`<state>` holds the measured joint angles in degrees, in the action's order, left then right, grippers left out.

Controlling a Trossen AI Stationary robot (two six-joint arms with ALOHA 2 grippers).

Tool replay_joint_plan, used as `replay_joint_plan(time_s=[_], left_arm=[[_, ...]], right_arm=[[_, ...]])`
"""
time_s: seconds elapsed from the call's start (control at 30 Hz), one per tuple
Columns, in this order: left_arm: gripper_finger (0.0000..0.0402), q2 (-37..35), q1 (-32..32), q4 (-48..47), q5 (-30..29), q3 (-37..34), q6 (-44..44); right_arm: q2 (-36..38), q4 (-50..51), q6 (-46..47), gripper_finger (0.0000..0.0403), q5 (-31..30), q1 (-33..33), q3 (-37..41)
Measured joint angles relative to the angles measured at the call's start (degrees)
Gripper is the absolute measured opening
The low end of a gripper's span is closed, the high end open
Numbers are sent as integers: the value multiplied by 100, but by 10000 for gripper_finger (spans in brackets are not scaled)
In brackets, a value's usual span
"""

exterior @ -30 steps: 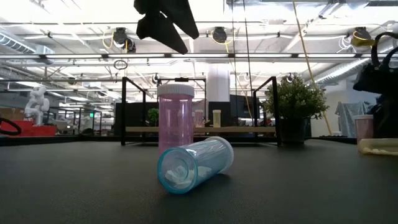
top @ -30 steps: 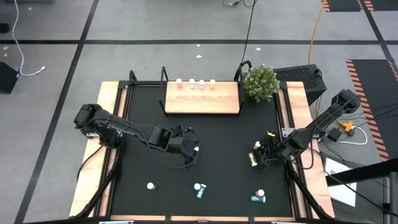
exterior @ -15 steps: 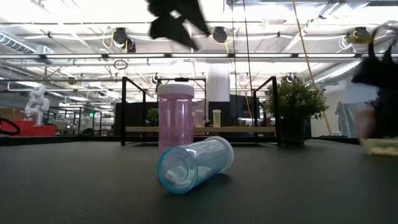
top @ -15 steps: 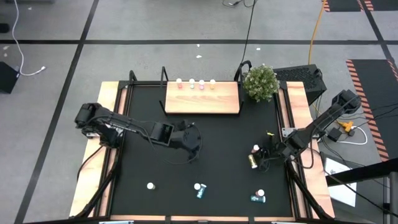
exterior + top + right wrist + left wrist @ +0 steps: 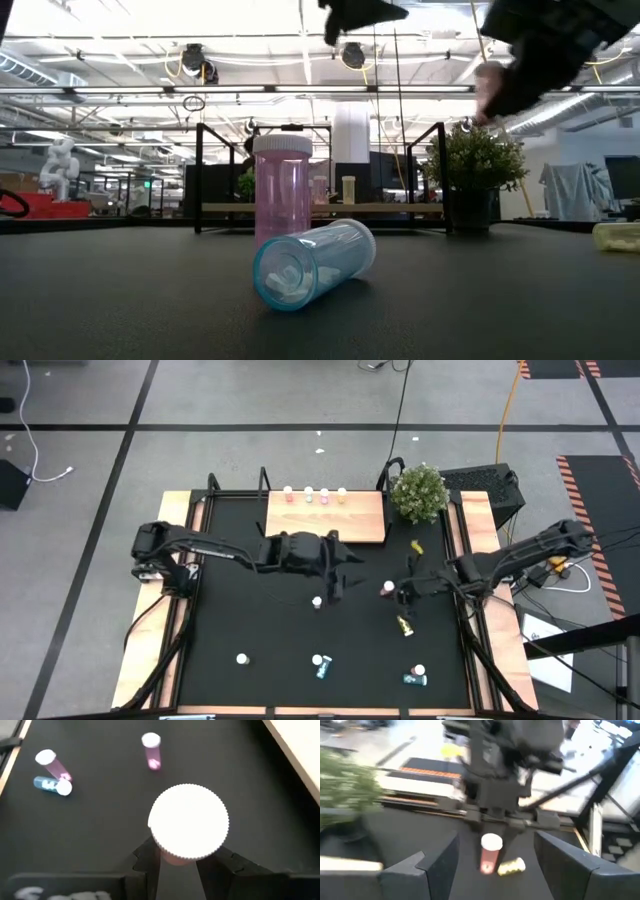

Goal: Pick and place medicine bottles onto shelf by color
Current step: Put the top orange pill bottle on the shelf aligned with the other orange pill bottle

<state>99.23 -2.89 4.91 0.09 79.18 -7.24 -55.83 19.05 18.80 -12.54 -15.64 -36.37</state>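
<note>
**Right gripper holds a pink bottle above the mat; left fingers spread and empty**

Your right gripper (image 5: 392, 591) is off the black mat (image 5: 240, 620), toward its right edge, with its fingers (image 5: 150, 857) closed on a pink bottle (image 5: 189, 827); the white cap faces the wrist camera. Your left gripper (image 5: 345, 575) hangs above the mat's middle, just in front of the shelf (image 5: 325, 518), its fingers (image 5: 437, 865) standing wide with nothing between them.

The shelf lies along the mat's far edge, and you have four bottles (image 5: 315, 494) lined along its far edge. A potted plant (image 5: 419, 491) sits at the far right corner.

On the mat, a yellow bottle (image 5: 405, 625) lies on its side near the right edge, under your right arm. One white-capped bottle (image 5: 317, 602) stands near the middle. Along the near edge you have a bottle (image 5: 241, 658) toward the left, a teal bottle (image 5: 312, 264) on its side at the middle with a pink one (image 5: 282, 190) upright behind it, and another pair (image 5: 415, 676) toward the near right corner.
</note>
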Motion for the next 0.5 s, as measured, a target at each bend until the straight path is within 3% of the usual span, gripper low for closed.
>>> replay_joint_plan(time_s=[0.13, 0.33, 0.5], left_arm=[[253, 247, 82, 46, 202, 15, 157], [253, 465, 127, 96, 499, 216, 109], [253, 783, 83, -828, 809, 380, 72]], right_arm=[[-505, -200, -763, 104, 458, 297, -457], [-1141, -193, -1195, 104, 988, 573, -936], [-1472, -569, -1249, 105, 1298, 755, -1128]])
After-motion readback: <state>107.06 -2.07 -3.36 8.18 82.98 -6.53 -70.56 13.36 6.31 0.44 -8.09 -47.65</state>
